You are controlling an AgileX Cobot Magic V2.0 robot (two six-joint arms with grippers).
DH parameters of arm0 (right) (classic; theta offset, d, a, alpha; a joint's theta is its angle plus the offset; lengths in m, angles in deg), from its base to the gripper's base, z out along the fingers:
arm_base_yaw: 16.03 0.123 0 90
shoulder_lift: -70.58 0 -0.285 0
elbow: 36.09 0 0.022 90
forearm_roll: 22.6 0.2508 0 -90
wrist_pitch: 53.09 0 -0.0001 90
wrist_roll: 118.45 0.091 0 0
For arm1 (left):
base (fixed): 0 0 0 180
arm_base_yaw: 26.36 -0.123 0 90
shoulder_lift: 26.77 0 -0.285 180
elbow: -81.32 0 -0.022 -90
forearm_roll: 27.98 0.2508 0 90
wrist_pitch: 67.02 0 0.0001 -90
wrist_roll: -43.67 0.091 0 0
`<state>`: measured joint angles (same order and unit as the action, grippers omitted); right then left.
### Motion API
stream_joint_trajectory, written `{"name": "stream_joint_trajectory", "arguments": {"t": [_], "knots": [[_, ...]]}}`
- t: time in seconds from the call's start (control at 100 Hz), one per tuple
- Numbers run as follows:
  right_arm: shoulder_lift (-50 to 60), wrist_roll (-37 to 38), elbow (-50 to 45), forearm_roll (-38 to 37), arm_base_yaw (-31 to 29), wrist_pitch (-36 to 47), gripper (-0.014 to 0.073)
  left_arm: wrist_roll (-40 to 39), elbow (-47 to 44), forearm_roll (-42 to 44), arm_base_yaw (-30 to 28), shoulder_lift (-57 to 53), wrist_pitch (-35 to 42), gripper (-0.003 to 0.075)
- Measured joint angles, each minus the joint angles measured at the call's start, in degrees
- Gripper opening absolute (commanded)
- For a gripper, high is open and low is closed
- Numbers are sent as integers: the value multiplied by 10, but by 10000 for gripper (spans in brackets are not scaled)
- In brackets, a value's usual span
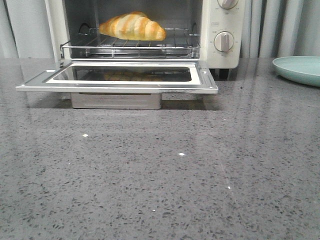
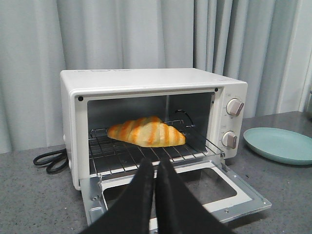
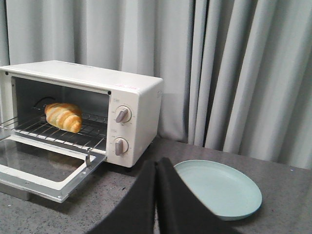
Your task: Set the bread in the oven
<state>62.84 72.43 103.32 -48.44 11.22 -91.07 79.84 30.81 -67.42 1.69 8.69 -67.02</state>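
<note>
On the oven's (image 2: 146, 83) wire rack (image 2: 146, 151) the bread (image 2: 146, 132) is lying; both grippers (image 2: 155, 168) (image 3: 156, 168) are pinching closed, empty. Next: nothing more.

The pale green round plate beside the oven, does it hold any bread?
No, the pale green round plate is bare; the striped golden bread lies on the oven's wire rack.

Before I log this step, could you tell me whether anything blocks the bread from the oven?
Nothing visible does: the bread already lies on the wire rack inside the oven, whose door hangs open.
</note>
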Motion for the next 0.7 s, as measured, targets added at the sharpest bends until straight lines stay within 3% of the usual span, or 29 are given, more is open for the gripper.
{"name": "stream_joint_trajectory", "arguments": {"t": [0.7], "knots": [[9, 1, 0, -8, 0, -15, -48, -1, 0, 0, 0, 0, -4, -21]]}}
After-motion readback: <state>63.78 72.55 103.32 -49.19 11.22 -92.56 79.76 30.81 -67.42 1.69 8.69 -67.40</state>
